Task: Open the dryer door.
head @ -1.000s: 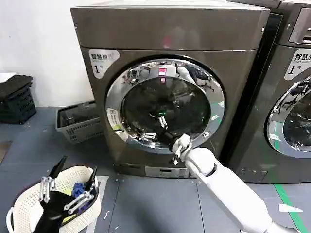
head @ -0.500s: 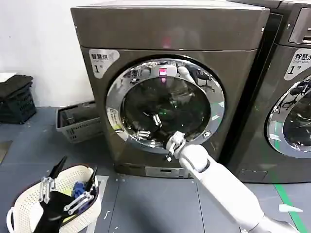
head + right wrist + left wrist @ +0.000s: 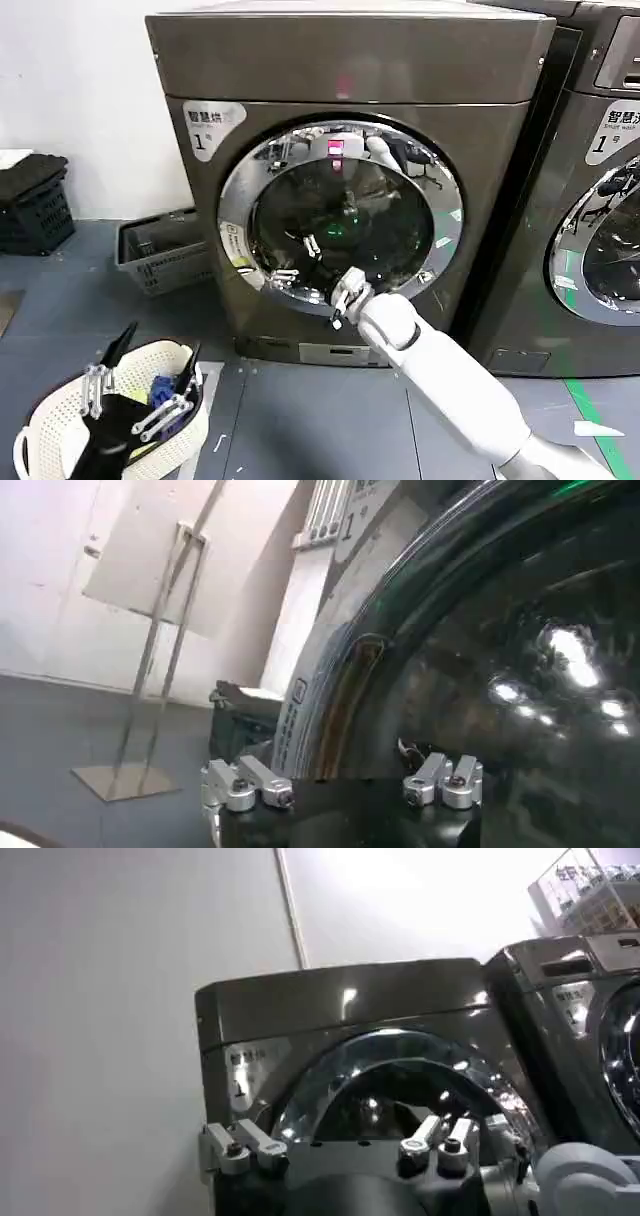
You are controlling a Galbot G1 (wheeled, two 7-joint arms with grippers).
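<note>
The large round dryer door [image 3: 340, 215], with its wide shiny chrome ring around a dark tinted glass porthole, sits in the front of the bronze-grey boxy dryer [image 3: 350, 70], and from the head view it looks closed, flat against the front panel. The right gripper [image 3: 345, 297] is at the lower part of the chrome ring, a little left of the lowest point, at the end of the white right arm [image 3: 440, 370] that reaches up from the floor side. In the right wrist view the glass and the ring are very near, and the fingers [image 3: 245, 783] stand apart, clamped on nothing that I can see. I think the main risk is that the fingers slide on the smooth curved chrome, because there is no clear edge or handle under them; then the pull gives nothing and the door stays latched. A pull at the wrong side, near the hinge, can also load the arm without opening. The left gripper [image 3: 140, 395] hangs low over the white plastic laundry basket [image 3: 40, 430] on the grey floor [image 3: 300, 420], fingers spread open, well apart from the door. A second, darker machine [image 3: 600, 200] stands just beside on the right; its similar door is not the target.
</note>
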